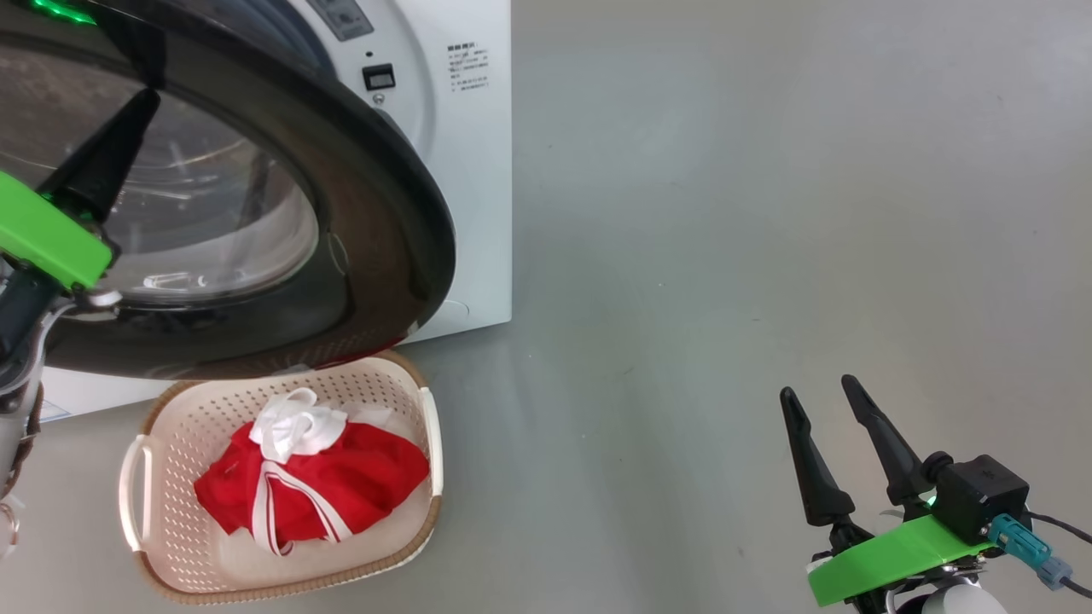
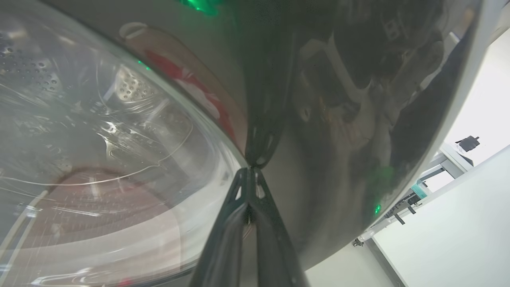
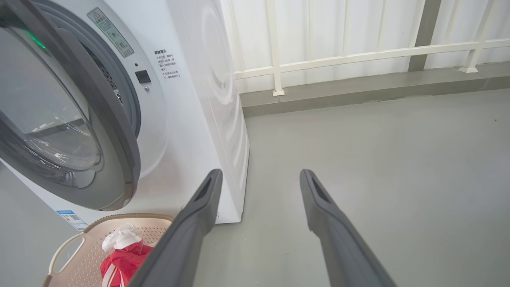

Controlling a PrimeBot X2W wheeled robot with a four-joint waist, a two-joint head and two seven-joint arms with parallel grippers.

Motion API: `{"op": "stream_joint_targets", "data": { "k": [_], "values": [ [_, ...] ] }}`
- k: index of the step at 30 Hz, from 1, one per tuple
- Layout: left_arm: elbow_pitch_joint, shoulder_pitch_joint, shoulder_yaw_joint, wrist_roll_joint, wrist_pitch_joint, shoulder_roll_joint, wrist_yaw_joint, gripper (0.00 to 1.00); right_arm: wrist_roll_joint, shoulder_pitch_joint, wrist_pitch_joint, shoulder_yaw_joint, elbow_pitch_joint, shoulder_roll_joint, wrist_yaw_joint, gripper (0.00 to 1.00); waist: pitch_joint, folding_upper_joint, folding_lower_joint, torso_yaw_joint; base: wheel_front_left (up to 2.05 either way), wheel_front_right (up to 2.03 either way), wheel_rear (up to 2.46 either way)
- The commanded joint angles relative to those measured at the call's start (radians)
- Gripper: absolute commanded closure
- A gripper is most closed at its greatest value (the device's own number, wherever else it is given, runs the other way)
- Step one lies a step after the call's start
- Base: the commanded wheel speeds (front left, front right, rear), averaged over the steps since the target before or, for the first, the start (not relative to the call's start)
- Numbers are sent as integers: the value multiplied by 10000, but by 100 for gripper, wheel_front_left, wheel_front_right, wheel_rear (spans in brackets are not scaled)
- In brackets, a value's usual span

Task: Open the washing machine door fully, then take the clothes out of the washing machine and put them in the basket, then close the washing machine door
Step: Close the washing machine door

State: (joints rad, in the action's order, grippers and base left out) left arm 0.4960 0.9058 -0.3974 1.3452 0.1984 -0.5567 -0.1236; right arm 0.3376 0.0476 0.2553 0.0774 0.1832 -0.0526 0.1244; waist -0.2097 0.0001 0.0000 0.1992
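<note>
Two-finger left pincer [image 2: 250,172] closed against door [image 1: 388,213]; right pincer [image 1: 817,388] wide, empty.

The smooth grey floor [image 1: 768,256] carries the white washing machine [image 1: 469,213] at about eleven o'clock in the head view. The cream basket [image 1: 183,477] stands at seven o'clock, close before the machine's front.

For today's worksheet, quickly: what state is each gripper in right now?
Left gripper: shut, tips against the glossy black-framed round washing machine door.
Right gripper: open, holding nothing.
</note>
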Motion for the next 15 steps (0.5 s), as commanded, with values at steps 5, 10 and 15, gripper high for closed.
{"op": "stream_joint_targets", "data": {
  "k": [5,10,15],
  "values": [
    [-318,-1,2,412,-307,-722,-71,100,7,236,65,117,-219,-24,63,0,208,-1,0,-174,0,0,0],
    [-556,-717,-230,793,-700,-844,-71,100,-29,117,65,77,-248,-101,63,0,415,-1,0,-407,0,0,0],
    [-808,-1549,-442,1088,-1182,-892,-71,73,-40,-39,65,30,-251,-200,63,0,626,-1,0,-696,0,0,0]
  ]
}}
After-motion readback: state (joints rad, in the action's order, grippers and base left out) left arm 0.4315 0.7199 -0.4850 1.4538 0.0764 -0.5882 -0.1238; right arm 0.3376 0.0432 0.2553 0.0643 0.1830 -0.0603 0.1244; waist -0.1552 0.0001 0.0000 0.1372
